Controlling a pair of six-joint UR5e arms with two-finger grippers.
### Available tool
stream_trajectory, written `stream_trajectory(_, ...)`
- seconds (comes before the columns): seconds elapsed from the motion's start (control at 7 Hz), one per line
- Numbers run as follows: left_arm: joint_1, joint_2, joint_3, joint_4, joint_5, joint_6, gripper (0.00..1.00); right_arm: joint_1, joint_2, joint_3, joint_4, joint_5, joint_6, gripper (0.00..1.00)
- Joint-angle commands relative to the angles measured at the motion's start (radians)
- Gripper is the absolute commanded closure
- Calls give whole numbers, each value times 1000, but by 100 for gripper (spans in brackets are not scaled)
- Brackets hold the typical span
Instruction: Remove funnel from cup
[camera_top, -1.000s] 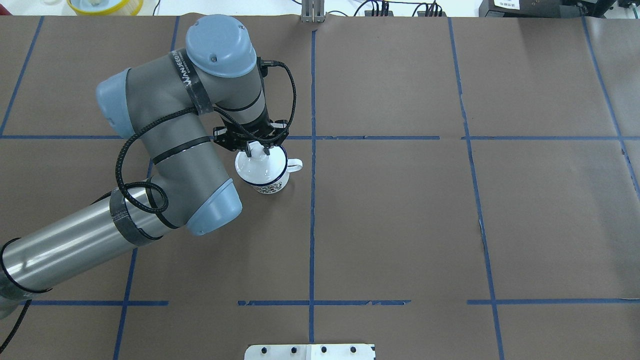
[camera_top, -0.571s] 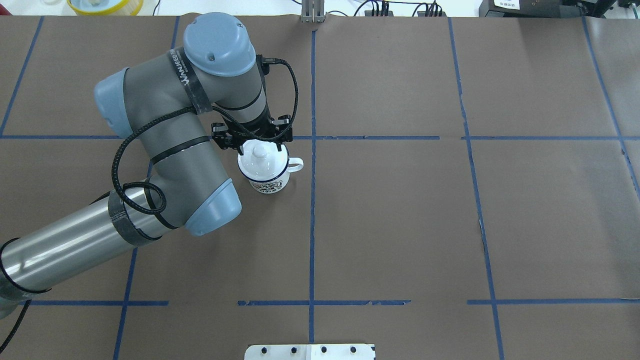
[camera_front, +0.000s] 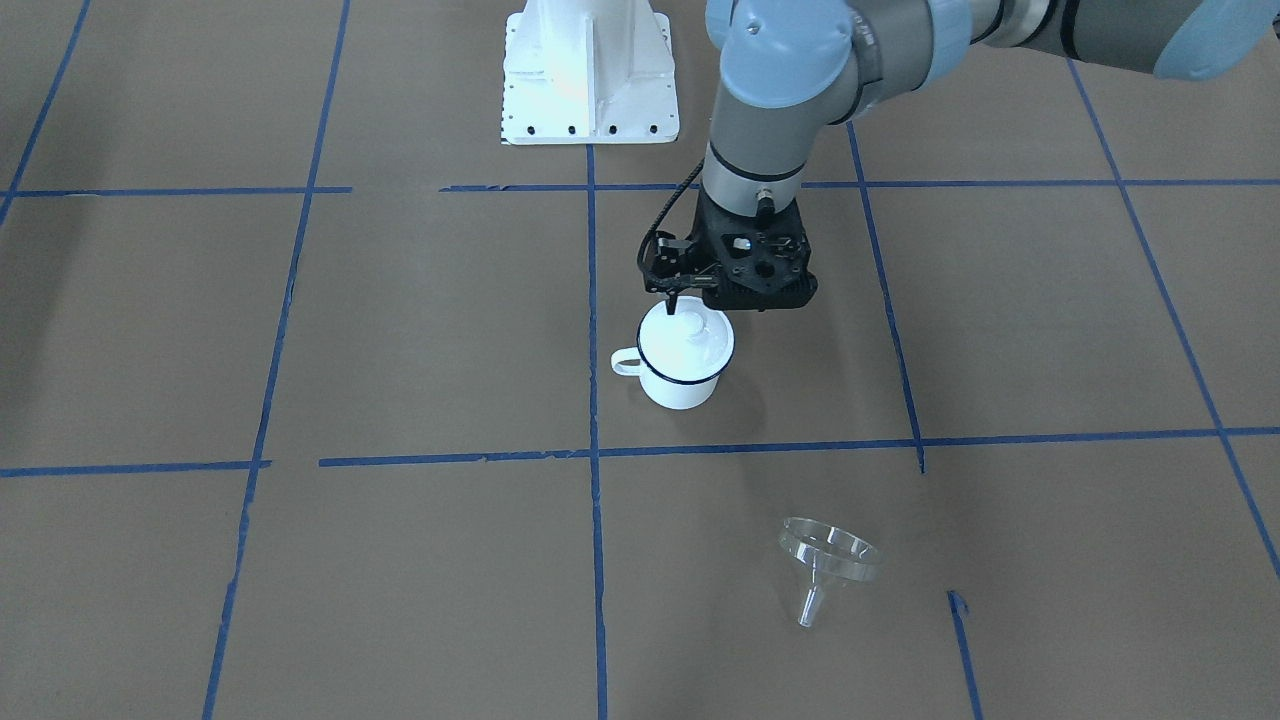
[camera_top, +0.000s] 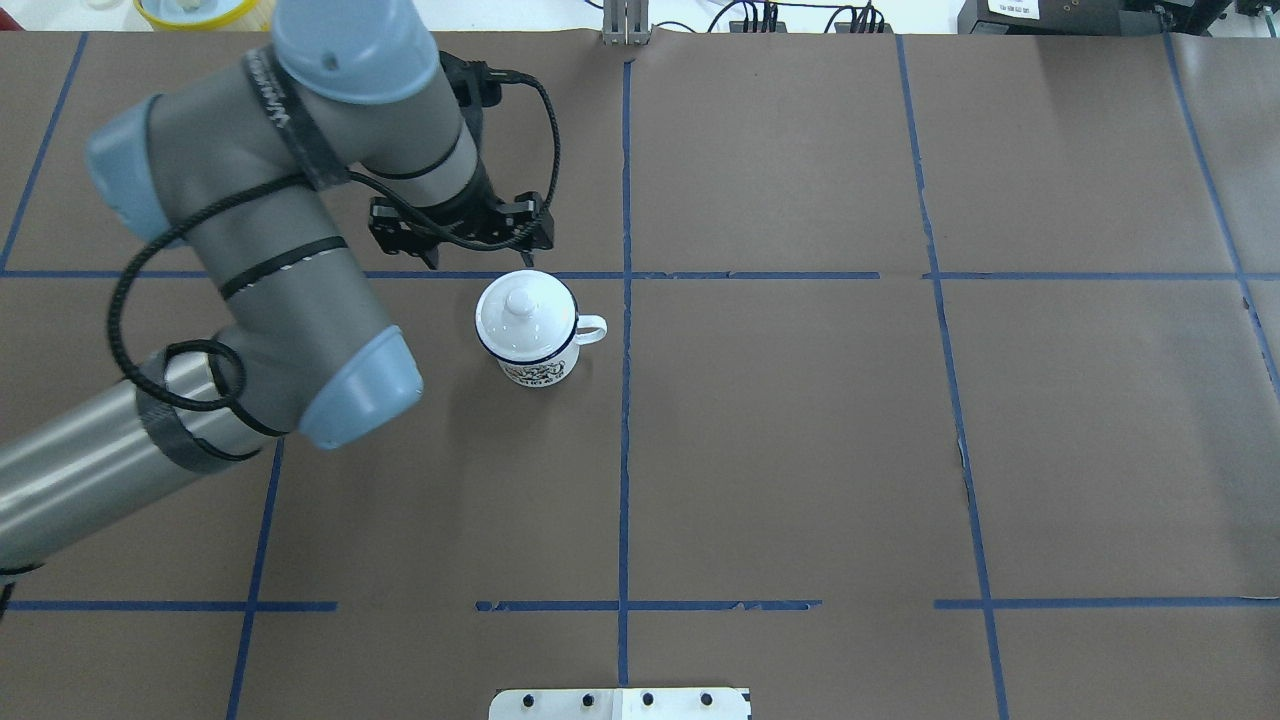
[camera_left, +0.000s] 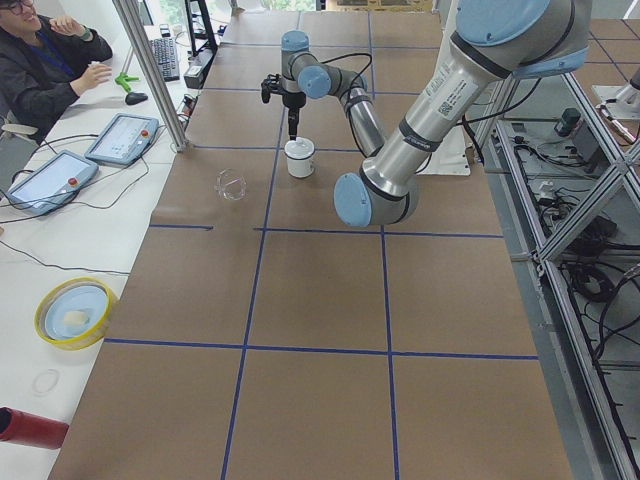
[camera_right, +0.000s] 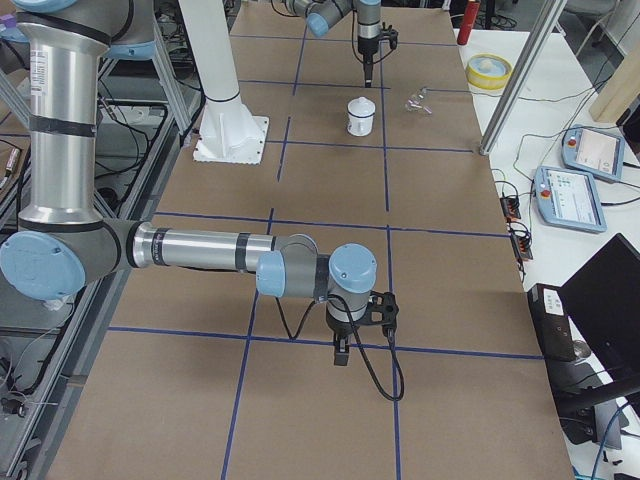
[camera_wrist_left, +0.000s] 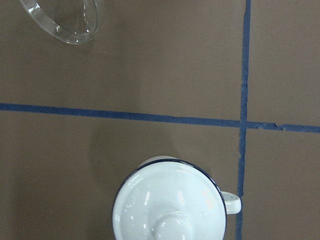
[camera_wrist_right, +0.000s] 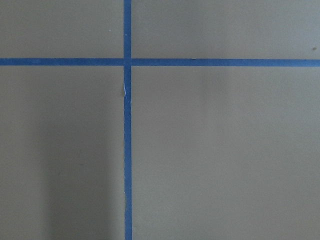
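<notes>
The cup (camera_top: 527, 330) is a white mug with a dark blue rim, upright on the brown table, its handle (camera_top: 592, 328) toward the view's right. A round white lid with a knob (camera_top: 518, 300) sits on it. The clear funnel (camera_front: 828, 558) lies on its side on the table, apart from the cup (camera_front: 683, 365), and shows at the top left of the left wrist view (camera_wrist_left: 65, 20). My left gripper (camera_top: 480, 260) is open and empty, raised above and just beyond the cup. My right gripper (camera_right: 340, 352) points down at bare table far from both; it is open.
The white robot base plate (camera_front: 590, 70) stands at the table's near edge. A yellow-rimmed bowl (camera_left: 72, 312) and a red cylinder (camera_left: 28, 428) lie off the table's far side. An operator (camera_left: 45, 60) sits by control tablets (camera_left: 125, 138). Blue tape lines cross the table.
My left gripper opened off the lid's knob, then rose and drew back away from the cup. The lid stays on the cup, which has not moved.
</notes>
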Motion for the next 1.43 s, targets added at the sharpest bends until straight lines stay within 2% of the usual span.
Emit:
stream_trajectory(0.0, -200, 184, -128, 9, -41, 389, 0, 0, 0, 0, 0, 0, 0, 0)
stream_trajectory(0.29, -459, 363, -113, 0, -114, 878, 0, 0, 0, 0, 0, 0, 0, 0)
stream_trajectory(0.43, -610, 449, -66, -6, -154, 1125, 0, 0, 0, 0, 0, 0, 0, 0)
stream_trajectory(0.57, -756, 488, 31, -5, -223, 1228, 0, 0, 0, 0, 0, 0, 0, 0)
stream_trajectory(0.71, -790, 584, 66, -6, -234, 1250, 0, 0, 0, 0, 0, 0, 0, 0)
stream_trajectory(1.0, -868, 675, 119, -8, -234, 1253, 0, 0, 0, 0, 0, 0, 0, 0)
stream_trajectory(1.29, -926, 781, 117, -32, -275, 1253, 0, 0, 0, 0, 0, 0, 0, 0)
